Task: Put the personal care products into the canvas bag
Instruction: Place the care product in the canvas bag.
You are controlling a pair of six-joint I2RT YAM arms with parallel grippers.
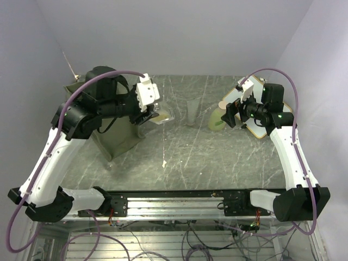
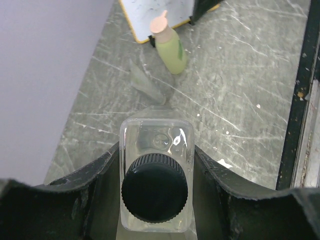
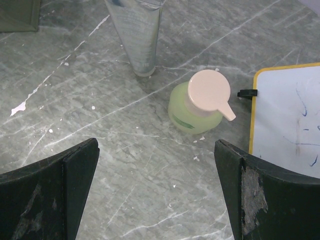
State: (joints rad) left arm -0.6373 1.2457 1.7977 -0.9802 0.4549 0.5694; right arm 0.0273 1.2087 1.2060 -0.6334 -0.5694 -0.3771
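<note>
The clear square bottle (image 2: 156, 142) is glossy plastic under a ribbed matt black cap (image 2: 154, 187), the yellow-green bottle (image 3: 179, 114) smooth and translucent, the table (image 3: 150, 190) scratched, marbled grey.

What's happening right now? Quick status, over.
Left end effector shut on clear square bottle with black cap, beside olive canvas bag. Right end effector open above yellow-green bottle with cream cap. Translucent grey tube stands nearby.

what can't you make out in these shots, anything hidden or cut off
- Bag's inside: top view, left arm covers it.
- Tube's top: right wrist view, cut by upper edge.
- Whiteboard marks: right wrist view, too faint, right edge cuts the board.
- Clear bottle's base: left wrist view, behind its cap, in the left hand.
</note>
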